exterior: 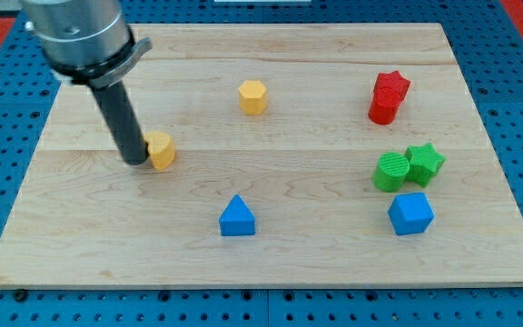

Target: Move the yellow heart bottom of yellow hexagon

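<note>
The yellow heart (162,150) lies on the wooden board (271,254) at the view's left of centre. My tip (135,160) touches the heart's left side. The yellow hexagon (253,96) sits up and to the right of the heart, near the board's top middle, apart from it.
A blue triangle (237,217) lies below centre. A blue cube (410,213) sits at the lower right. A green cylinder (391,172) and green star (424,163) touch at the right. A red star (392,86) and red cylinder (382,108) sit together at the upper right.
</note>
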You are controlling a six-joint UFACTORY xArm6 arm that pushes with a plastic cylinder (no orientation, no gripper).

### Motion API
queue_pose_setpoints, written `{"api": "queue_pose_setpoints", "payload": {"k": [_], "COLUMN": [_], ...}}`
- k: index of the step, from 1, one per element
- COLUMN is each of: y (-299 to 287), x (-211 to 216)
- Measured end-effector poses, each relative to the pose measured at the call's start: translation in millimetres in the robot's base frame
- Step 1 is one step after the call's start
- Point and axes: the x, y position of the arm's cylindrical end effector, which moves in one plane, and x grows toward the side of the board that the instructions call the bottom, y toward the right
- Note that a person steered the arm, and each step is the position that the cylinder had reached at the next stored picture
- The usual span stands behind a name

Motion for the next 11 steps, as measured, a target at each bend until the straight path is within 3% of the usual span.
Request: {"api": "queue_pose_setpoints", "payload": {"k": [3,6,7,10,11], "y": [87,119,121,228,286], "x": [-8,-35,9,125,145]}}
